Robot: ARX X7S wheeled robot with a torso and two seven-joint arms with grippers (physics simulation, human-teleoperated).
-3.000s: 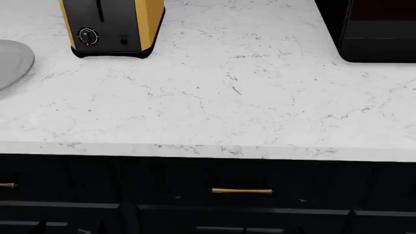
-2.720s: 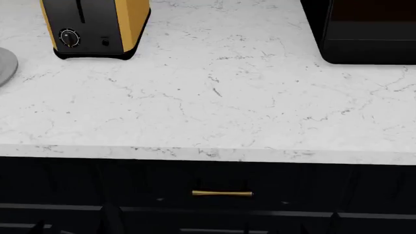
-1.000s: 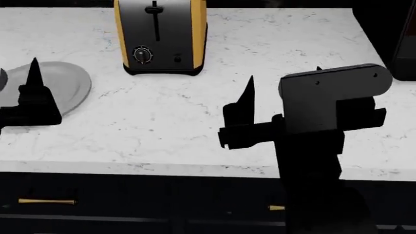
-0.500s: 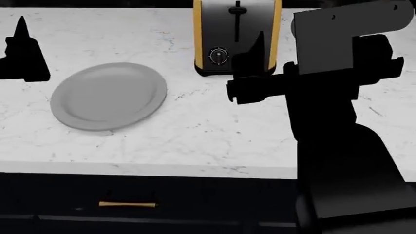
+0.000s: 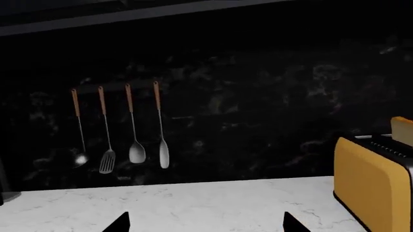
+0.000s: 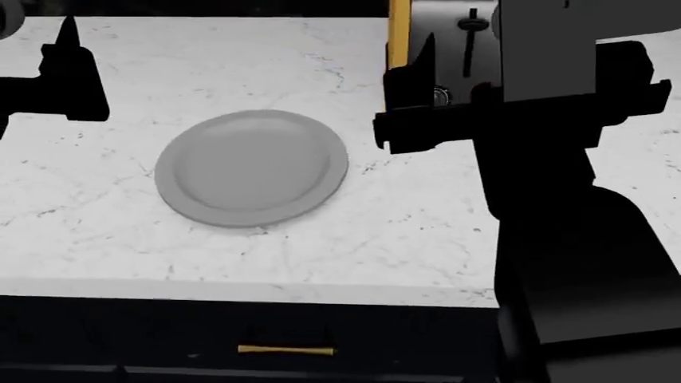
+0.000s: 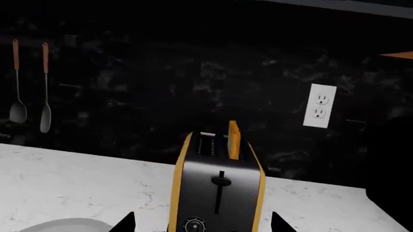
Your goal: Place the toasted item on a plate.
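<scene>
The toasted item [image 7: 233,140] stands upright in a slot of the black-and-yellow toaster [image 7: 219,191], its orange crust edge poking out of the top. My right gripper [image 7: 203,224] is open, level with the toaster's dial face and a short way in front of it, holding nothing. The light-grey plate [image 6: 252,167] lies empty on the white marble counter, left of the toaster [image 6: 403,36]. My left gripper [image 5: 203,226] is open and empty above the counter, left of the plate; the toaster [image 5: 374,186] shows at its side. In the head view my right arm hides the toast.
A dark backsplash behind the counter carries several hanging utensils [image 5: 132,128] and a white wall outlet [image 7: 320,112]. The counter's front edge [image 6: 245,289] runs above dark drawers with a brass handle [image 6: 285,349]. My right arm [image 6: 564,207] fills the head view's right side.
The head view has swung left, bringing the plate from the left edge to the middle. Both arms have risen into view. The right gripper now faces the toaster.
</scene>
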